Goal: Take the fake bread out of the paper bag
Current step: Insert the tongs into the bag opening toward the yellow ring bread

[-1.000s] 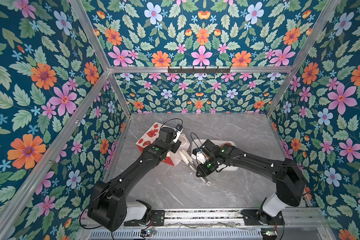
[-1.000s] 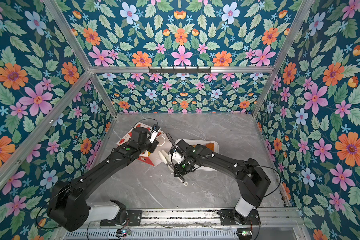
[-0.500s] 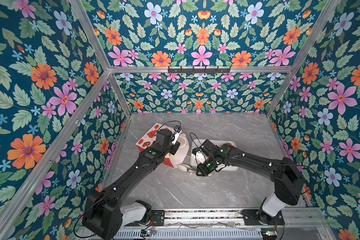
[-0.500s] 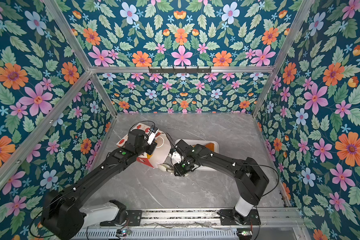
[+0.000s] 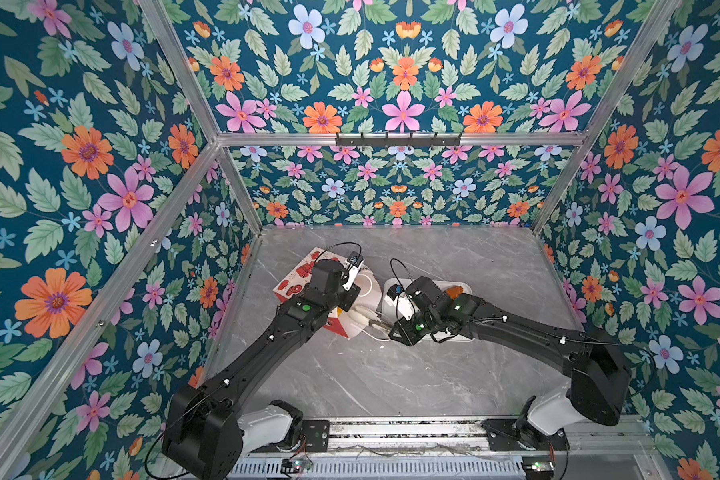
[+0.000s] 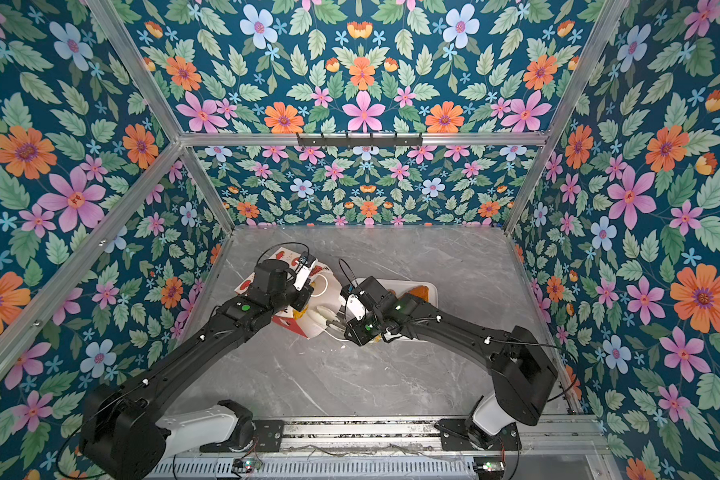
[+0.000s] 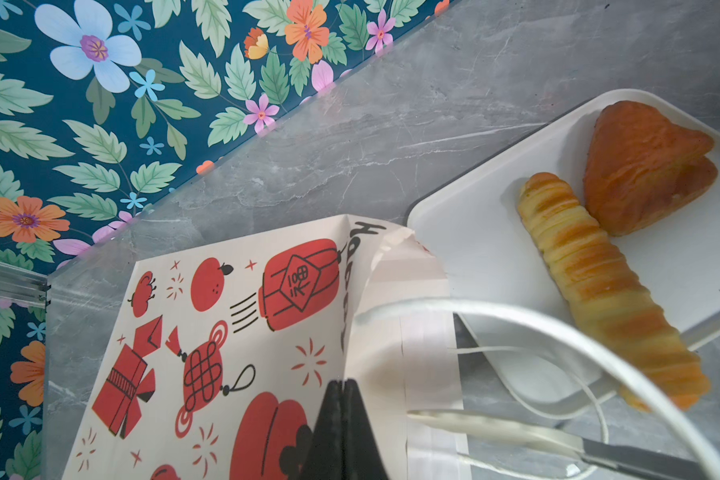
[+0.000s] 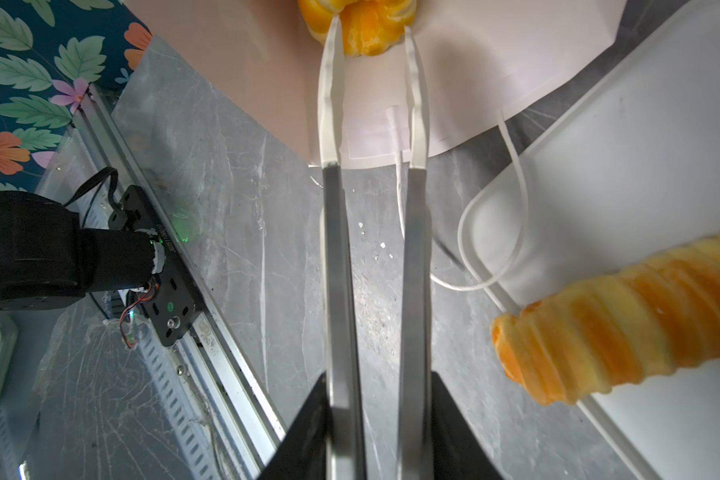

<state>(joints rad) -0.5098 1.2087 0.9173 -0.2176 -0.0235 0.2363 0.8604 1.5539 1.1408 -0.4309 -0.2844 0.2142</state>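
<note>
The red-and-white paper bag [image 5: 296, 276] [image 7: 233, 316] lies on its side at the left, white mouth facing the tray. My left gripper [image 7: 344, 382] is shut on the bag's upper rim and holds the mouth up. My right gripper [image 8: 368, 27] [image 5: 362, 316] holds tongs that reach into the mouth, and their long white tips [image 8: 331, 83] stand apart on either side of an orange-yellow fake bread [image 8: 366, 39] inside, touching it. A twisted roll [image 7: 599, 282] [image 8: 620, 316] and a triangular puff [image 7: 645, 166] [image 5: 454, 291] lie on the tray. Anything deeper in the bag is hidden.
The flat white tray [image 5: 468, 286] [image 7: 474, 249] sits right beside the bag's mouth, and the roll overhangs its near edge. A white cord handle [image 7: 516, 316] [image 8: 516, 216] loops onto the tray. Flowered walls close in the left, back and right. A metal rail [image 8: 208, 316] runs along the front.
My right gripper has risen slightly and turned a little at the bag's mouth. The left gripper has shifted slightly with the rim and raised it.
</note>
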